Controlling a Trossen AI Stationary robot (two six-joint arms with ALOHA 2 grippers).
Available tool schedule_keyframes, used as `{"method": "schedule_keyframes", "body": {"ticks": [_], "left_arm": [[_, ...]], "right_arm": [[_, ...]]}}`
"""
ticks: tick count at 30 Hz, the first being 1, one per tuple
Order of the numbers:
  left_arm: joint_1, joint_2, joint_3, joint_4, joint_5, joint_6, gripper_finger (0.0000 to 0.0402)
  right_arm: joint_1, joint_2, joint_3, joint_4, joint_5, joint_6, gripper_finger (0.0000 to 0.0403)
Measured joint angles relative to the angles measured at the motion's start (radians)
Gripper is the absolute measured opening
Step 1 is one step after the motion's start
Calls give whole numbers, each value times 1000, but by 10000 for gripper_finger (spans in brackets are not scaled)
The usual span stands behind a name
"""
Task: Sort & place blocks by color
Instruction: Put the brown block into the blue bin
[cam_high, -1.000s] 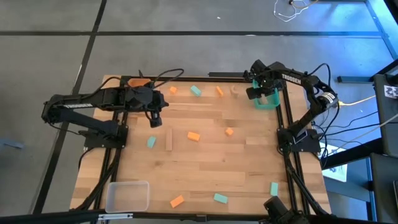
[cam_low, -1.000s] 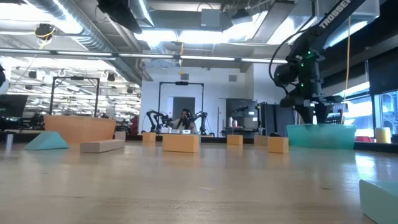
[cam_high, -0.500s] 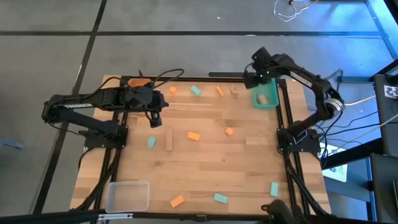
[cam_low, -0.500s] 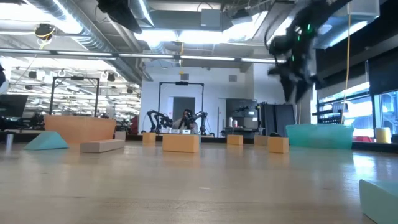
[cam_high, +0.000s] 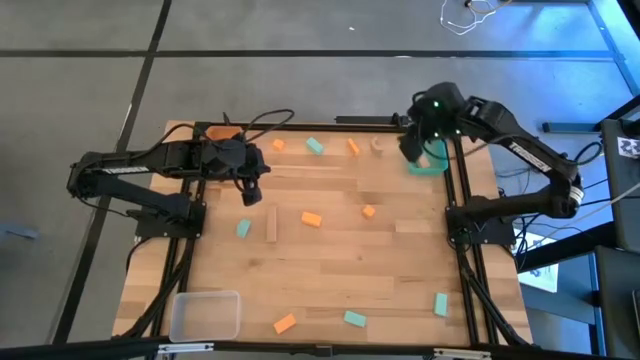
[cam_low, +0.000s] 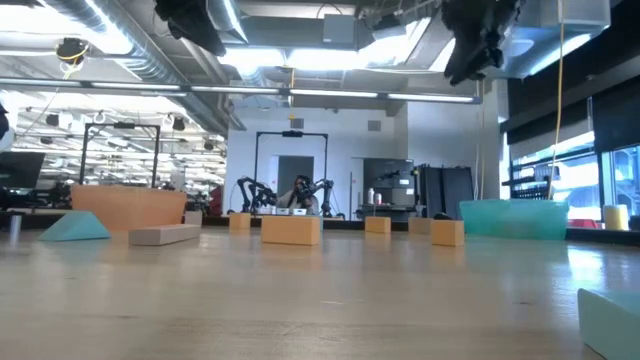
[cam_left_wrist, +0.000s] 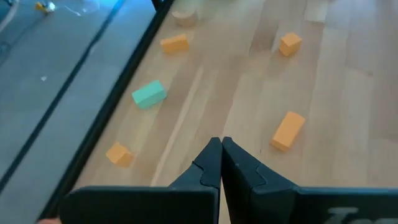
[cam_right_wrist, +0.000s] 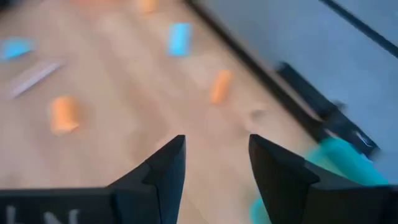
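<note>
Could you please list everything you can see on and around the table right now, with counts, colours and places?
Orange wooden blocks: five seen from above; two near the far edge, two mid-table, one at the near edge.
Mint-teal wooden blocks: four; one far, one left of centre, one at the middle of the near edge, one near the near-right corner.
Pale natural wood blocks: a long bar mid-left, a small round one by the far edge.
Teal plastic bin: one, far right.
Orange plastic bin: one, far left, partly hidden.
Clear plastic bin: one, near-left corner.
Wooden table: one.
Left gripper: shut, empty, over the table's left.
Right gripper: open, empty, raised beside the teal bin.
</note>
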Motion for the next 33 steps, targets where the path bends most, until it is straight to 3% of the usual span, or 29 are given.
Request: {"method": "schedule_keyframes", "body": {"ticks": [5, 11, 33], "left_arm": [[0, 0, 0, -50, 43, -93, 0], [0, 0, 0, -113, 81, -263, 0], [0, 30, 0, -132, 89, -872, 0]], "right_arm": [[67, 16, 0, -71, -233, -103, 177], [129, 33, 0, -100, -388, -207, 177], [158, 35, -1, -70, -395, -230, 177]]}}
